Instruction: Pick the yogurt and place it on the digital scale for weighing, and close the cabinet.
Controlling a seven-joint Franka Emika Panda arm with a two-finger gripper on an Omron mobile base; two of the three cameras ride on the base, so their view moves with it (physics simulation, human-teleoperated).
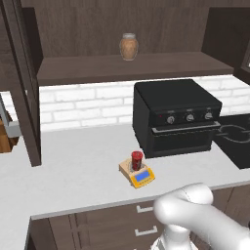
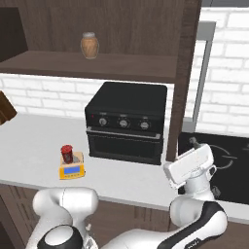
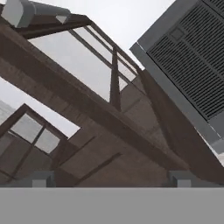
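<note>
The yogurt (image 1: 137, 159) (image 2: 66, 152), a small dark red cup, stands upright on the tan plate of the yellow-orange digital scale (image 1: 140, 177) (image 2: 72, 169) on the counter. Both doors of the dark brown cabinet are swung out: the left door (image 1: 24, 83) and the right door (image 2: 182, 73) with its silver bar handle (image 2: 204, 73). My gripper (image 2: 192, 150) (image 3: 113, 179) is raised at the right, below that right door, pointing up at its glass panes (image 3: 78, 57). Its fingertips (image 3: 41, 178) stand wide apart with nothing between them, so it is open.
A tan glass jar (image 1: 129, 46) (image 2: 89, 44) stands on the cabinet shelf. The black oven (image 1: 176, 117) (image 2: 127, 121) sits right of the scale. A black cooktop (image 2: 219, 160) lies at the far right, with a grey vent hood (image 3: 192, 57) above the hand.
</note>
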